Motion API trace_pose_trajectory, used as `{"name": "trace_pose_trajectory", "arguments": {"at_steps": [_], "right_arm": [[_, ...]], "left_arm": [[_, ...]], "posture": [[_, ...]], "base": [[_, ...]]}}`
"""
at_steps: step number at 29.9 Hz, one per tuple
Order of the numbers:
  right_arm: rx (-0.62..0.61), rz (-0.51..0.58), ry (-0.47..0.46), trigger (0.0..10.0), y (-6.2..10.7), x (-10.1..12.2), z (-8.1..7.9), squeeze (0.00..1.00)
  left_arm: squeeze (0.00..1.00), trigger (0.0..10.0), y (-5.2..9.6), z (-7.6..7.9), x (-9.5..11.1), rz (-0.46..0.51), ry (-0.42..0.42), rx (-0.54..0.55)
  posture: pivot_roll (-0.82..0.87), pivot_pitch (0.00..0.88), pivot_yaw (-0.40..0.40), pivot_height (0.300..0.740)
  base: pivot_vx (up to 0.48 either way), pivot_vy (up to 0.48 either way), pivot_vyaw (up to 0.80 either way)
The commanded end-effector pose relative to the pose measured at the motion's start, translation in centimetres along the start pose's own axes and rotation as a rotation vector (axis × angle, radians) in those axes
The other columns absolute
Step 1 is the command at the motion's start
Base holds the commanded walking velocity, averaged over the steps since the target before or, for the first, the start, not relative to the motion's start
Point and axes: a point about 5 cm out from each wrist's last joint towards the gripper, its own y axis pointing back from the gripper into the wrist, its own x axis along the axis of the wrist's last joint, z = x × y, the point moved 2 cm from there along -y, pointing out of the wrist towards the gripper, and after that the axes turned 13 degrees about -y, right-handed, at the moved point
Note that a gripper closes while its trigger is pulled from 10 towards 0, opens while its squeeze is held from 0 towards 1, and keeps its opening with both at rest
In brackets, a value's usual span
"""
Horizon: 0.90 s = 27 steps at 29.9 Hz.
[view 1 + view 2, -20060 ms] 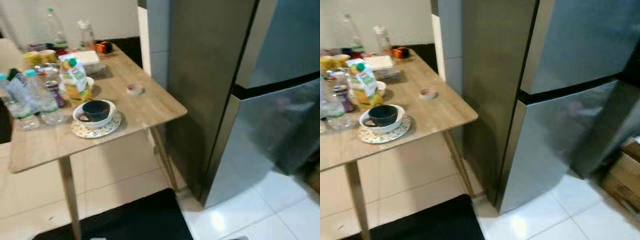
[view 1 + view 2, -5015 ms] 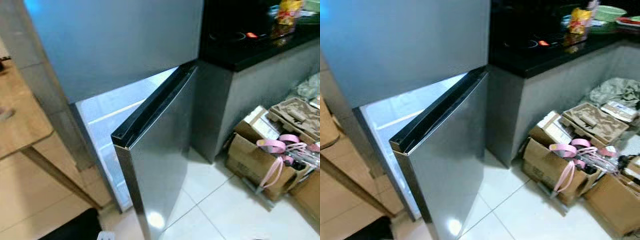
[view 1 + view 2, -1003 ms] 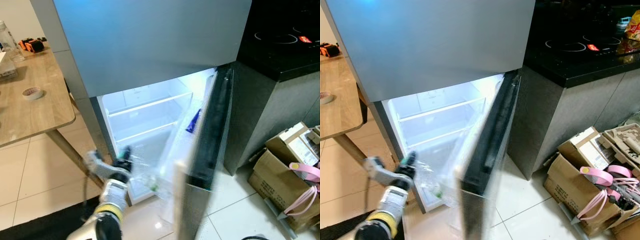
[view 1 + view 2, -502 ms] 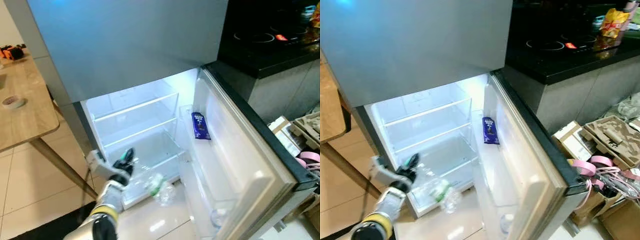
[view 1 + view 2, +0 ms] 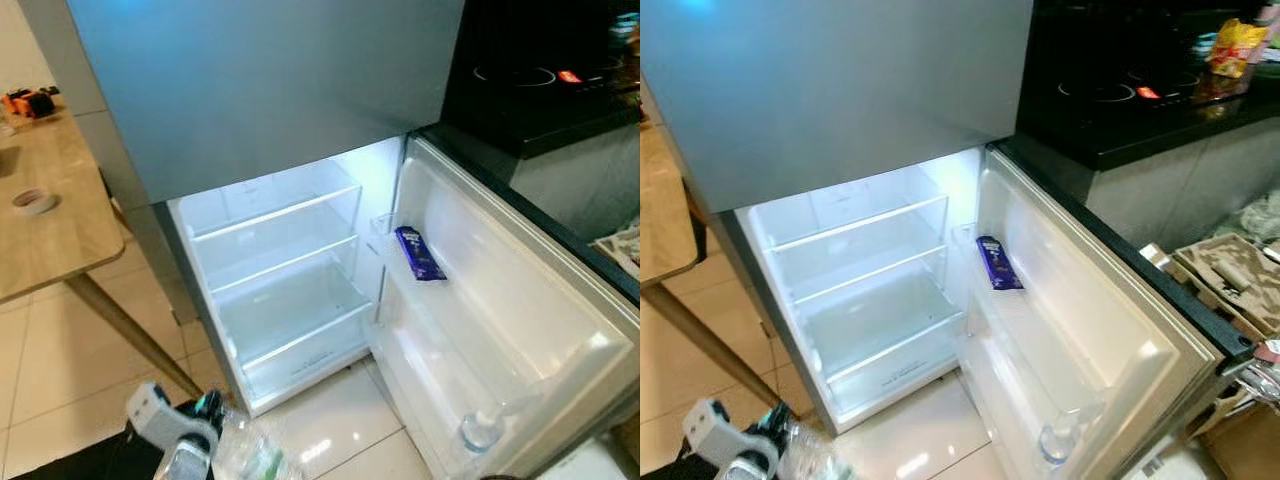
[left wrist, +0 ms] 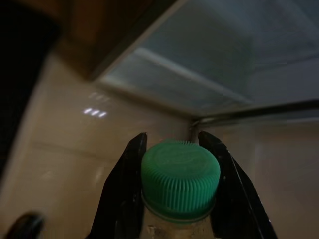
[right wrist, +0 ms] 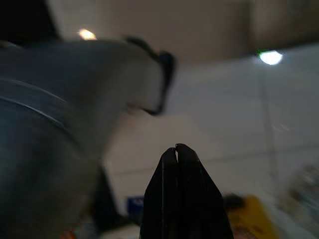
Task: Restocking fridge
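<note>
The fridge's lower compartment (image 5: 285,270) stands open and lit, its glass shelves bare. Its door (image 5: 520,330) is swung wide to the right, with a blue snack pack (image 5: 420,253) on a door shelf and a small clear bottle (image 5: 480,430) in the lowest door bin. My left gripper (image 5: 205,408) hangs low in front of the fridge, shut on a clear plastic bottle (image 5: 250,455). The left wrist view shows its green cap (image 6: 180,174) between the black fingers (image 6: 124,189). My right gripper (image 7: 176,148) is shut with nothing in it, before a blurred floor.
A wooden table (image 5: 60,240) with a roll of tape (image 5: 34,200) stands left of the fridge. A black counter with a cooktop (image 5: 1120,100) is on the right, cardboard packing (image 5: 1230,270) below it. A dark mat (image 5: 90,465) lies by my left arm.
The fridge door has swung from half open to wide open. My left gripper with the bottle has dropped lower and back from the fridge's bottom shelf.
</note>
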Motion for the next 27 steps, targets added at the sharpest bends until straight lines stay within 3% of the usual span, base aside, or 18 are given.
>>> {"name": "trace_pose_trajectory", "arguments": {"at_steps": [1,7,11,20,27], "right_arm": [[0.024,0.049,-0.002,10.0,0.0,1.2,-0.2,0.00],[-0.022,0.101,0.031,10.0,0.0,3.0,-0.1,0.00],[-0.111,0.067,0.065,10.0,0.2,2.6,0.9,0.00],[-0.145,-0.009,0.053,10.0,0.4,0.0,1.5,0.00],[-0.152,-0.028,0.055,10.0,0.4,-0.5,1.6,0.00]], "left_arm": [[0.00,10.0,0.3,-1.0,-0.2,-0.024,-0.042,0.040],[0.00,10.0,1.8,-2.8,-3.3,-0.157,-0.139,0.113],[0.00,10.0,2.6,-3.8,-4.5,-0.208,-0.163,0.161],[0.00,10.0,3.2,-4.3,-5.1,-0.228,-0.178,0.183],[0.00,10.0,3.1,-4.3,-5.0,-0.225,-0.191,0.185]], "posture": [[-0.13,0.000,0.027,0.740],[-0.13,0.000,0.026,0.740],[-0.13,0.000,0.027,0.740],[-0.13,0.000,0.025,0.740],[-0.13,0.000,0.026,0.740]], "base": [[0.000,0.000,0.00],[0.000,0.000,0.00],[0.000,0.000,0.00],[0.000,0.000,-0.68],[0.000,0.000,-0.76]]}}
